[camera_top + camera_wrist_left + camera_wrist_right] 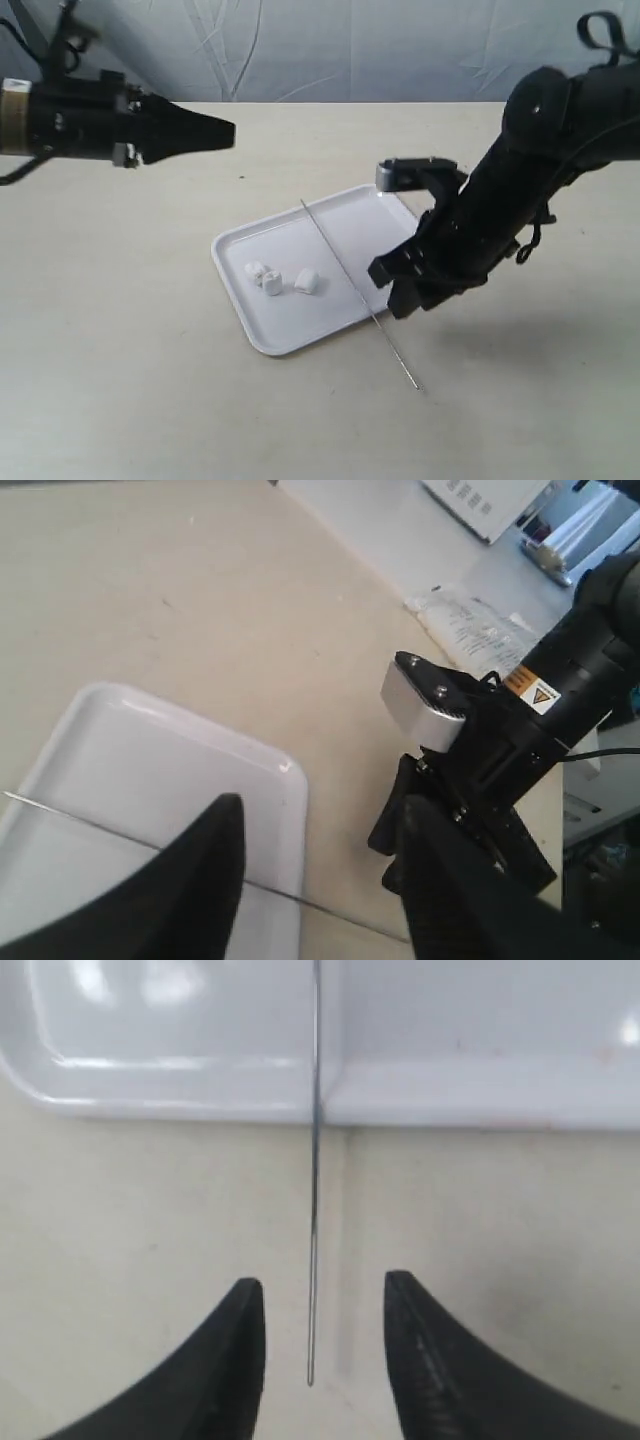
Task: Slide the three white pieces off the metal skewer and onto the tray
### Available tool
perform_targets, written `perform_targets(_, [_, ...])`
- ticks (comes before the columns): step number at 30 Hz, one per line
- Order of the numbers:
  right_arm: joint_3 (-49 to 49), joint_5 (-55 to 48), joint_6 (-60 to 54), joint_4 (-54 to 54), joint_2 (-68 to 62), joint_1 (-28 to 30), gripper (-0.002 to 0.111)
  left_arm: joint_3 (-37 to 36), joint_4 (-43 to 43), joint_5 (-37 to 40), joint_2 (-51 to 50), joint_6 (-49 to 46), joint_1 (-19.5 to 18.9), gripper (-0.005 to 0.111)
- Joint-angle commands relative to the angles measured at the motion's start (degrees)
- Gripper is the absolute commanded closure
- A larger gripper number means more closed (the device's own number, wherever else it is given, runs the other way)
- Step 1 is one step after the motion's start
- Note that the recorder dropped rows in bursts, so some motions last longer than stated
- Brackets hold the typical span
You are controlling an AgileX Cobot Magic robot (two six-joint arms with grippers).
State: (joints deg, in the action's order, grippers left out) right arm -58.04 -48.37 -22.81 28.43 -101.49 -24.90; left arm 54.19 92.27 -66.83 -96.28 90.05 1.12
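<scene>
The white tray [290,240] lies mid-table with the three white pieces [271,282] resting loose on its near-left part, two touching and one just to their right. The metal skewer [345,268] is bare and lies flat, slanting over the tray's near rim onto the table. My right gripper [392,290] hovers low over the skewer's table end. In the right wrist view this gripper [322,1282] is open, with the skewer [313,1210] between its fingers and touching neither, beside the tray [200,1060]. My left gripper [225,133] is raised at the far left, open [322,805] and empty.
The right arm [500,750] stands close beside the tray's [150,750] right corner. A clear bag with printed paper [480,630] and a white box [480,500] lie past the table's right side. Wrinkled pale cloth hangs behind the table.
</scene>
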Motion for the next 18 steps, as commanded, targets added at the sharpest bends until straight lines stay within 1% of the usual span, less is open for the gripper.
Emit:
perform_targets(1, [-3.4, -0.9, 0.1, -2.9, 8.2, 0.3, 0.071, 0.1, 2.3, -3.1, 7.3, 3.1, -8.0, 0.06])
perform_targets(4, [-4.3, 0.3, 0.7, -5.8, 14.6, 0.3, 0.071, 0.0, 6.3, -3.1, 13.5, 4.9, -13.4, 0.06])
perform_targets(5, [-4.3, 1.7, 1.2, -6.1, 17.1, 0.3, 0.071, -0.4, 6.1, -3.1, 16.0, 4.5, -14.8, 0.06])
perform_targets(7, [-4.3, 5.1, 3.8, -5.2, 21.9, 0.3, 0.071, -1.8, 1.8, -3.1, 21.7, 1.9, -16.5, 0.06])
perform_targets(9, [-4.3, 9.9, 6.1, -2.1, 27.2, 0.3, 0.071, -3.5, -4.4, -3.1, 27.4, -3.1, -16.9, 0.06])
perform_targets(11, [-4.0, 15.6, 8.0, -0.6, 32.2, 0.3, 0.072, -4.9, -13.0, -3.1, 33.5, -5.9, -16.9, 0.06])
perform_targets(13, [-3.5, 19.5, 9.4, -1.3, 36.9, 0.3, 0.072, -6.2, -16.6, -3.1, 39.0, -6.4, -17.0, 0.06])
perform_targets(15, [-2.4, 21.5, 9.3, -4.4, 41.0, 0.3, 0.072, -8.6, -15.7, -3.1, 45.2, -6.3, -17.0, 0.06])
perform_targets(18, [0.3, 20.8, 9.3, -15.5, 48.3, 0.3, 0.077, -13.1, -10.0, -2.4, 57.6, -6.6, -17.0, 0.06])
